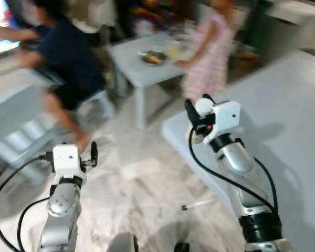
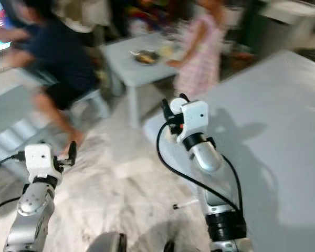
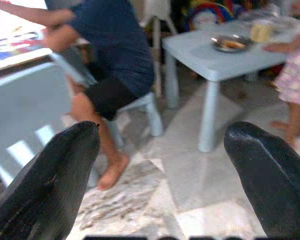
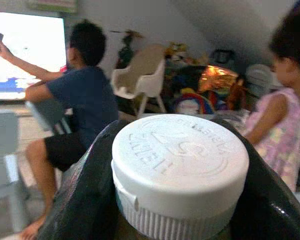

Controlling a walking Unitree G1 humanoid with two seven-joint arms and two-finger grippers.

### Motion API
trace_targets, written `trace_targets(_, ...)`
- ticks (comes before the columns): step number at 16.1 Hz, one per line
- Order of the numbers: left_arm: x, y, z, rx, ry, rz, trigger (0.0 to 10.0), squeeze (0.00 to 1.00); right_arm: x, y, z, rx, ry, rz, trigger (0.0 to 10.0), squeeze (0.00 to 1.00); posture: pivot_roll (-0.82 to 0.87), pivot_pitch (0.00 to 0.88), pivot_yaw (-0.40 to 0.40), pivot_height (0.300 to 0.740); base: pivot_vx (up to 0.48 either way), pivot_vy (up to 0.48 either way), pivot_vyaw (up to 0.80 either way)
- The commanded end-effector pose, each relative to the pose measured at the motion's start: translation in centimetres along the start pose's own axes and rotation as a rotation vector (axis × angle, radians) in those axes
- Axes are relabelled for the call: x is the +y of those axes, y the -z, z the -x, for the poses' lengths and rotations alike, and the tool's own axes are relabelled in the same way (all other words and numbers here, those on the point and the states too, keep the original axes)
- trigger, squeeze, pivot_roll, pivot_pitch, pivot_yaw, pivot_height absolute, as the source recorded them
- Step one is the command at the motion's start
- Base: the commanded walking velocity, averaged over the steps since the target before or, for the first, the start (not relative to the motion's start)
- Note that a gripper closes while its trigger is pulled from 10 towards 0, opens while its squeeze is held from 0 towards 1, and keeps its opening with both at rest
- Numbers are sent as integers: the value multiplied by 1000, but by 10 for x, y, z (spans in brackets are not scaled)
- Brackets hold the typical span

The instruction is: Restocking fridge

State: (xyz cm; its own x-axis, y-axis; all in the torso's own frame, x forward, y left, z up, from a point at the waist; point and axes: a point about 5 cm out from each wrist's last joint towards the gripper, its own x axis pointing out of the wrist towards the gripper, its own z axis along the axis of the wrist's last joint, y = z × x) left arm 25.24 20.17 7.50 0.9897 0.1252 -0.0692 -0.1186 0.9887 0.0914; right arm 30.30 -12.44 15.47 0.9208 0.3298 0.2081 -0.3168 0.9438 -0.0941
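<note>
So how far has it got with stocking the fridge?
Early to midway, by the look of it. Done: the right gripper has picked up a bottle, its white cap wedged between the black fingers. In hand: carrying it past a small table and two people across a marble floor. The left gripper is open and holds nothing. Left: reaching the fridge and putting the bottle inside.
</note>
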Motion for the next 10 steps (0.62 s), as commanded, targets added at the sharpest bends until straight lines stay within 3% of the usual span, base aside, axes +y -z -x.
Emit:
trace_targets(1, 2, 3, 1, 10, -4, -8, 10000, 0, -1, 3, 3, 10, 4, 4, 10000, 0, -33, 3, 26, 740, 0, 0, 800)
trace_targets(5, 7, 7, 5, 25, -10, -18, 10000, 0, -4, 11, 14, 37, 17, 14, 10000, 0, -36, 0, 36, 740, 0, 392, 800)
trace_targets(10, 10, 9, 5, 30, -22, -23, 10000, 0, 1, 11, 12, 25, -2, 6, 10000, 0, -23, 0, 37, 740, 0, 425, 800)
